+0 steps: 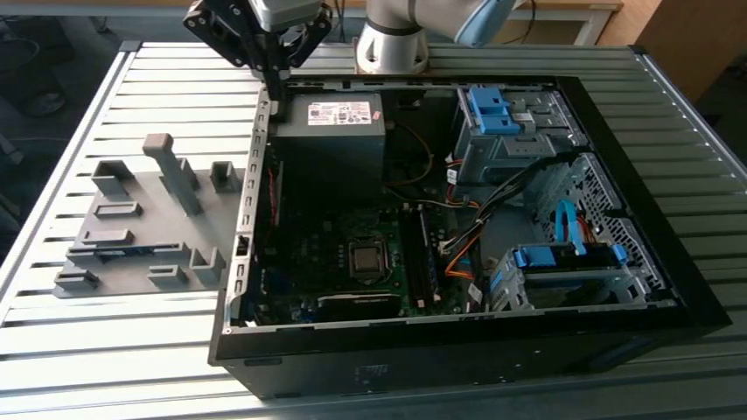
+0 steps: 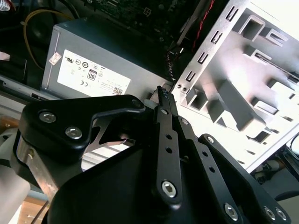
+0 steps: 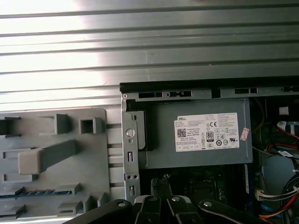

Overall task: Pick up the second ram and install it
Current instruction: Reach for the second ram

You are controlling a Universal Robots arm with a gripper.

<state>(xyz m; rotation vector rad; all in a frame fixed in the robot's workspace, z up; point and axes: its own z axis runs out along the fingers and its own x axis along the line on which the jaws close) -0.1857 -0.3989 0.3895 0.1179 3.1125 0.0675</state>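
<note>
Exterior view: gripper (image 1: 275, 86) hangs over the far corner of the computer case (image 1: 467, 354) by the power supply (image 1: 331, 131), clenched and empty. Second ram (image 1: 117, 253) sits in the grey holder tray (image 1: 146, 226) on the desk (image 1: 117, 350), well apart toward the exterior view's left, long axis running left-right.

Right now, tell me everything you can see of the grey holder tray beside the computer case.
The grey holder tray is a flat matte slab, plastic by its look. It lies on the slatted metal table, close beside the open computer case, at the exterior view's left of it. Raised blocks, open slots and one tall post stand up from it. A thin blue-green ram stick lies in one slot. Whether tray and case touch I cannot tell; the hand is off it.
</note>
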